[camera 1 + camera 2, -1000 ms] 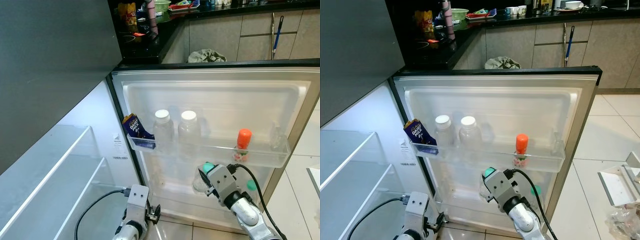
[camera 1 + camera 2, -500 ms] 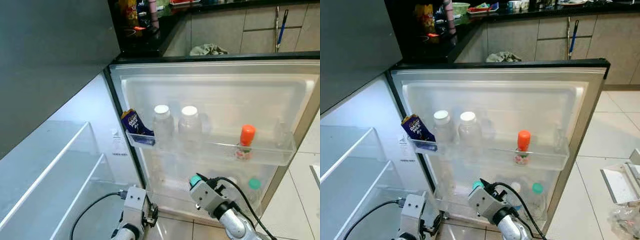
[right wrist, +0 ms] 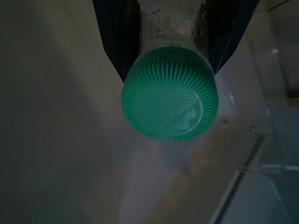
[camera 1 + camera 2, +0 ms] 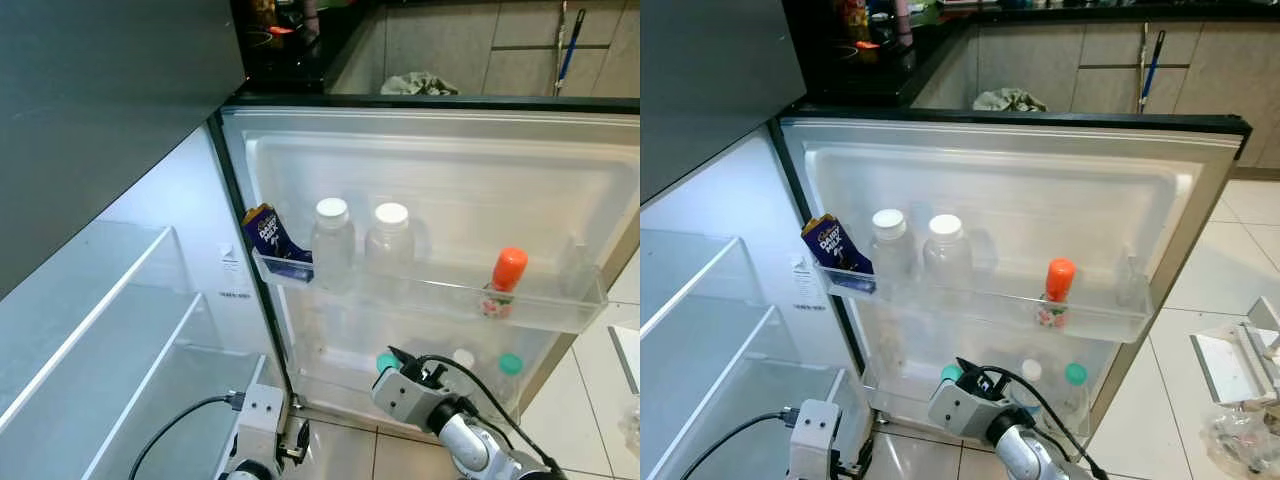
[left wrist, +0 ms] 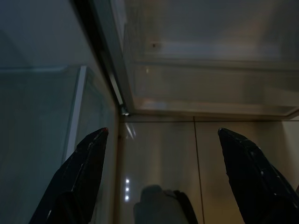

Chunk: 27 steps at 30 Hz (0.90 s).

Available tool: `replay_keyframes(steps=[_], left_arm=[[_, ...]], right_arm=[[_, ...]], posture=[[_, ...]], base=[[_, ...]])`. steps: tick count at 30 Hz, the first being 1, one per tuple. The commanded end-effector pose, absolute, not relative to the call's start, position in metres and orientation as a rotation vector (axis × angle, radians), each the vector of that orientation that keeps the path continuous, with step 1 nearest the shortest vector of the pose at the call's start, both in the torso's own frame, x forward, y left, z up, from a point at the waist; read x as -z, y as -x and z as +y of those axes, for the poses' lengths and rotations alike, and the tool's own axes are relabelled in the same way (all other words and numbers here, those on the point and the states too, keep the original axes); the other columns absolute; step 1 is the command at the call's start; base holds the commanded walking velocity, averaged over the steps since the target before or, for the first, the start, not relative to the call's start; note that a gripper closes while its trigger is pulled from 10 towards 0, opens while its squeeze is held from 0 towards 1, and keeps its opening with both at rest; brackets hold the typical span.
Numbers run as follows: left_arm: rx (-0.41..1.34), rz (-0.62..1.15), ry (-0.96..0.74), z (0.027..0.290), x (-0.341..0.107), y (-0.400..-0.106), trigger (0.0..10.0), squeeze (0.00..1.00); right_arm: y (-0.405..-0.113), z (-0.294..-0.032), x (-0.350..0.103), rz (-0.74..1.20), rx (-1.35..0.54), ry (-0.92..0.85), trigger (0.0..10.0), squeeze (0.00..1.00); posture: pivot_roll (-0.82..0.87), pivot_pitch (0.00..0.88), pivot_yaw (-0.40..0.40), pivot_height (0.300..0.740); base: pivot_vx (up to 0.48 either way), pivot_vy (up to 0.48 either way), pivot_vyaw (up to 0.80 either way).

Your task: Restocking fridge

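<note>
i have a green-capped bottle (image 3: 169,95) clamped between my right gripper (image 4: 400,362) jaws; the wrist camera looks straight onto its ribbed green cap, with the black fingers (image 3: 117,32) pressed against the clear neck on both sides. the gripper sits low in front of the open fridge door (image 4: 430,180), at the level of the lower door bin (image 4: 340,385). in that bin, just beyond my gripper, stand a white-capped bottle (image 4: 463,358) and another green-capped one (image 4: 510,366). above, the upper door shelf (image 4: 540,318) carries a dark blue snack packet (image 4: 272,240) leaning at its left end, two clear white-lidded jars (image 4: 332,245) side by side next to it, and an orange-capped bottle (image 4: 503,280) further right, well apart from the jars.

my left gripper (image 5: 163,182) hangs low near the foot of the fridge, jaws spread wide with nothing between them, over glossy beige floor tiles (image 5: 159,154).

to my left the fridge interior shows bare glass shelves (image 4: 110,310). behind the door runs a dark worktop (image 4: 880,85) with a few items i cannot make out, grey cabinet fronts (image 4: 1080,60), and a crumpled cloth (image 4: 1005,100). pale floor tiles (image 4: 1230,270) spread to the right.
</note>
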<state>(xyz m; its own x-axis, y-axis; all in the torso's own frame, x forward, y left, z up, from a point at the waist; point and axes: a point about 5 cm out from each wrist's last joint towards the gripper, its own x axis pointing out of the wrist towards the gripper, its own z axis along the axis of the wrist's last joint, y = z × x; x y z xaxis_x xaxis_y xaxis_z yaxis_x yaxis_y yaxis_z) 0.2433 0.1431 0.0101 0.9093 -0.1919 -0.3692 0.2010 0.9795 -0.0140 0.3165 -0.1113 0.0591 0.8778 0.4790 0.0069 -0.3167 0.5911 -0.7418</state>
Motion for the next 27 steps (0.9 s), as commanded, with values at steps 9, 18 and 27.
replay_keyframes(steps=[9,18,27], left_arm=[[0.207,0.398,-0.044,0.148,-0.010,-0.244,10.0,0.00],[0.223,0.400,-0.065,0.149,-0.012,-0.245,10.0,0.00],[0.224,0.398,-0.069,0.149,-0.013,-0.246,10.0,0.00]], right_arm=[[-0.319,-0.125,-0.056,-0.182,-0.328,0.838,10.0,0.00],[-0.319,-0.130,-0.054,-0.138,-0.232,0.733,10.0,0.00],[-0.319,-0.126,-0.056,-0.121,-0.189,0.598,10.0,0.00]], posture=[[0.11,0.198,0.042,0.616],[0.11,0.197,0.052,0.616],[0.11,0.195,0.050,0.616]], base=[[0.000,0.000,0.00],[0.000,0.000,0.00],[0.000,0.000,0.00]])
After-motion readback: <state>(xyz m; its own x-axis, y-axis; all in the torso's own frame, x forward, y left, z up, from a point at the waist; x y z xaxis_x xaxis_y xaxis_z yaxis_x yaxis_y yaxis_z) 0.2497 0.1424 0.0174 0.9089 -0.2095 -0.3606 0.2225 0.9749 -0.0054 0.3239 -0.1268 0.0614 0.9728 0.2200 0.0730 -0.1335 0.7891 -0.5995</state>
